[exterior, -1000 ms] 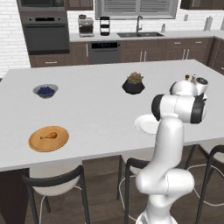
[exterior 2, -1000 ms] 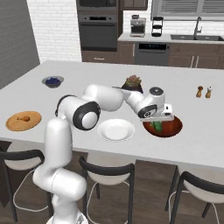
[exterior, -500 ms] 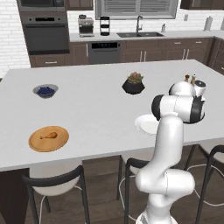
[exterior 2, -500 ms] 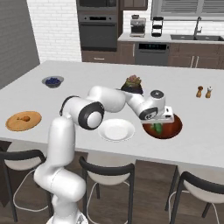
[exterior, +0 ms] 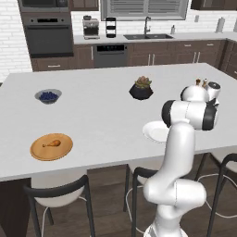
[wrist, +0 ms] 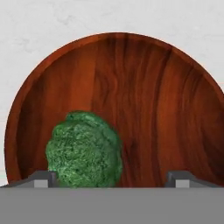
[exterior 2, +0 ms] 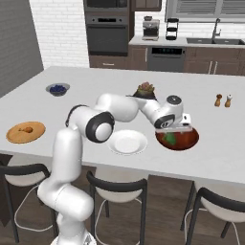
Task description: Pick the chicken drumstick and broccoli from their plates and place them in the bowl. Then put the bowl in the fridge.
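Across the pale grey island counter (exterior 2: 86, 86), several things are sitting well apart from one another. At about ten o'clock of the counter in the right base view, a small grey bowl of blueberries (exterior 2: 58, 89) is standing alone. Near the middle, a black succulent pot (exterior 2: 145, 90) is sitting just behind the robot's white forearm. At two o'clock, two small shakers (exterior 2: 223, 100) are standing side by side. Black stools (exterior 2: 119, 191) are lining the near edge, and a dark wall oven (exterior 2: 107, 33) is showing behind.

A round tan wooden plate (exterior: 51, 146) is lying at eight o'clock of the counter in the left base view, with the golden-orange chicken drumstick (exterior: 51, 143) resting on it, far from the claw. A smaller white plate (exterior 2: 127, 142) is sitting bare, just beside the bowl (exterior 2: 184, 139) on its nine o'clock side.

Over the bowl, the gripper (exterior 2: 174, 133) is hanging with its fingers spread wide and holding nothing. In the hand view the two dark fingertips (wrist: 41, 179) are rising at five and seven o'clock, and the broccoli (wrist: 84, 154) is lying inside the bowl at seven o'clock of its floor, close against the seven o'clock tip; I cannot tell whether they touch.

The bowl is looking wide, shallow and glossy, with reddish-brown wood grain running across it. The broccoli is dark green, rounded and bumpy.
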